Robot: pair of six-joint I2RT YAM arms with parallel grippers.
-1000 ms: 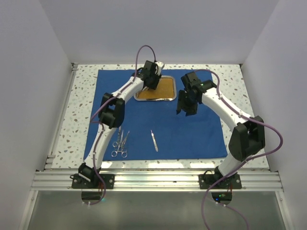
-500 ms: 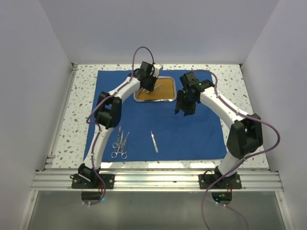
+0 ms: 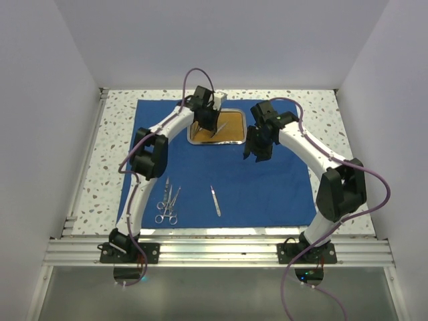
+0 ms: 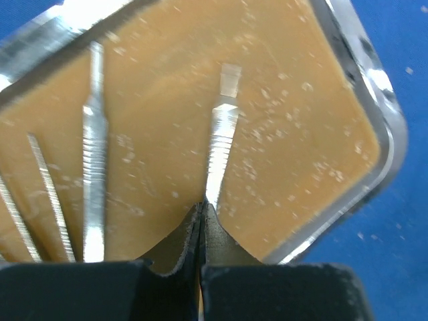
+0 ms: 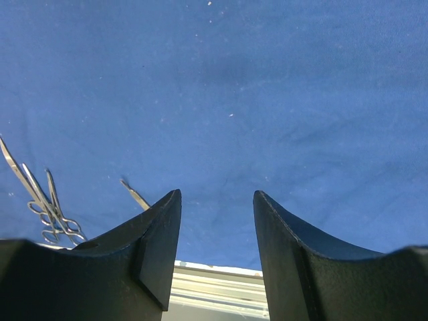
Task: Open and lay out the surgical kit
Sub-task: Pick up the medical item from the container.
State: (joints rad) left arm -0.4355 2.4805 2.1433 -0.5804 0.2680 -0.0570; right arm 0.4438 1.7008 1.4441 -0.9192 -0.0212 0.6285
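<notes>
A big blue cloth (image 3: pixel 267 187) is spread flat on the speckled table (image 3: pixel 117 134). A small shiny tray (image 3: pixel 232 140) with an orange-brown inside is set on the cloth, toward its far edge. The left gripper (image 3: pixel 212 130) is held over the tray. Its fingers (image 4: pixel 174 251) are pinched tight on the end of a thin silver tool (image 4: pixel 221 134) with a ridged grip. Beside it, other tools (image 4: pixel 93 160) are seen lying in the tray. The right gripper (image 3: pixel 257 148) is held just right of the tray, over bare cloth, jaws apart, with nothing between them. Nearer than the tray, two scissor-shaped tools (image 3: pixel 167 200) and a slim tool (image 3: pixel 215 198) are laid on the cloth.
</notes>
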